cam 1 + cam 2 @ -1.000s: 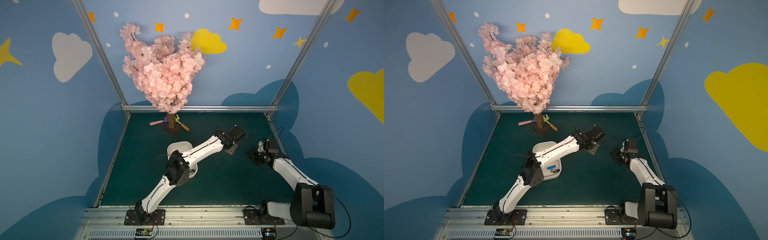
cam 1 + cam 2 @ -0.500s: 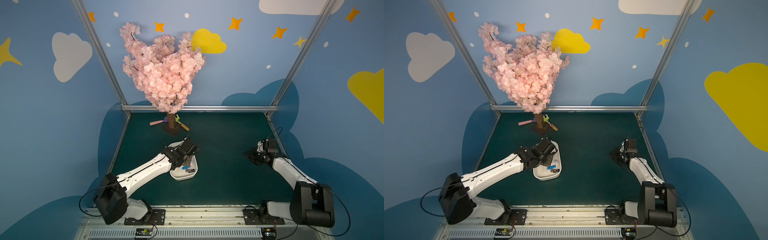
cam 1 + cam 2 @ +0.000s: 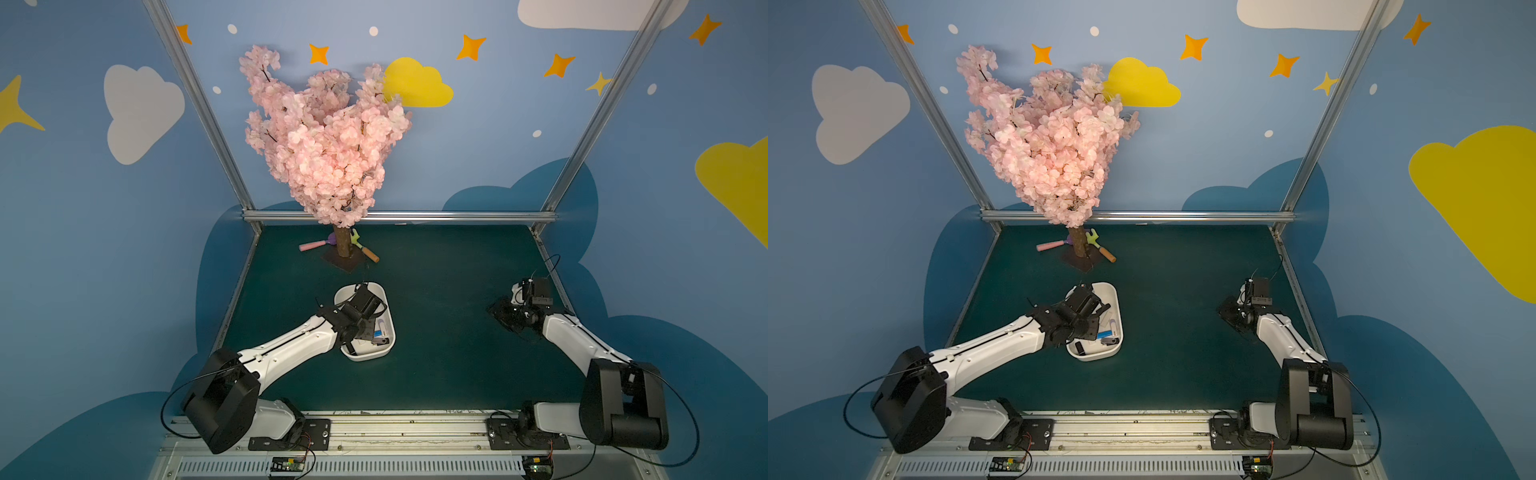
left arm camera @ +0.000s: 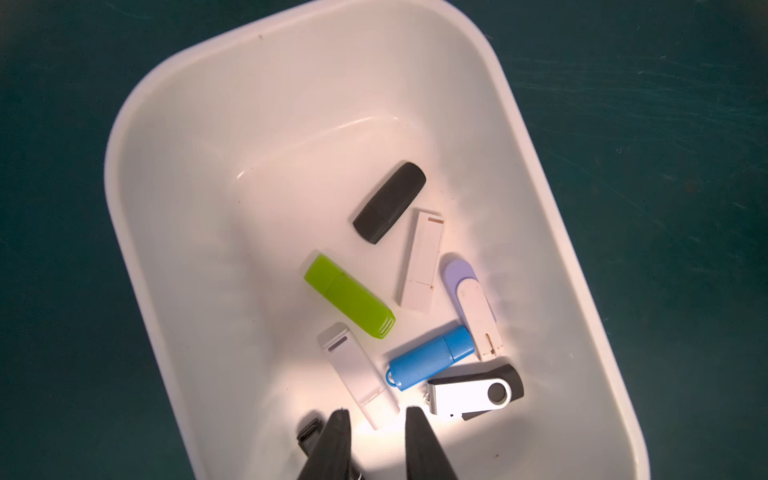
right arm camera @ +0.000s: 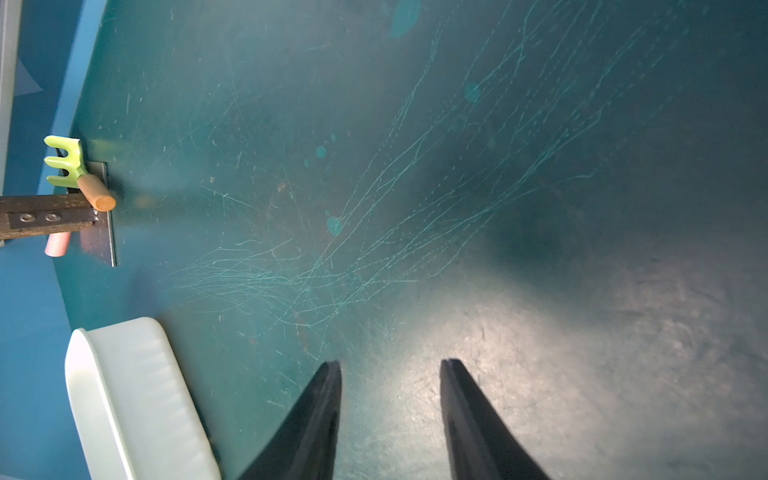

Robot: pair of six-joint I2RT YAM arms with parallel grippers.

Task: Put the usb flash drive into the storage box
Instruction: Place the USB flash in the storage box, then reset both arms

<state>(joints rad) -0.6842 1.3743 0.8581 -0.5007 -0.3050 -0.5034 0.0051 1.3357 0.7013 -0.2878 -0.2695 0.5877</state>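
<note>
The white storage box [image 3: 366,358] [image 3: 1096,357] sits on the green mat left of centre. In the left wrist view its rim [image 4: 124,124] surrounds several usb flash drives: green [image 4: 349,301], blue [image 4: 430,358], black [image 4: 390,201], a silver swivel one [image 4: 473,392] and white ones. My left gripper [image 4: 378,411] hangs over the box's near end, open, with nothing between its fingers. A dark flash drive [image 4: 308,432] lies on the box floor beside one finger, partly hidden. My right gripper [image 5: 391,362] is open over bare mat at the right [image 3: 509,313].
A pink blossom tree [image 3: 328,141] stands at the back on a dark base plate [image 3: 343,262], with a green toy rake [image 3: 363,245] and a pink-handled toy [image 3: 313,246] beside it. Metal frame posts and a rail [image 3: 399,216] border the mat.
My left arm swung from the mat's right-middle back to the storage box and lowered over it. Its jaws went from shut to slightly apart. The right arm stayed still.
</note>
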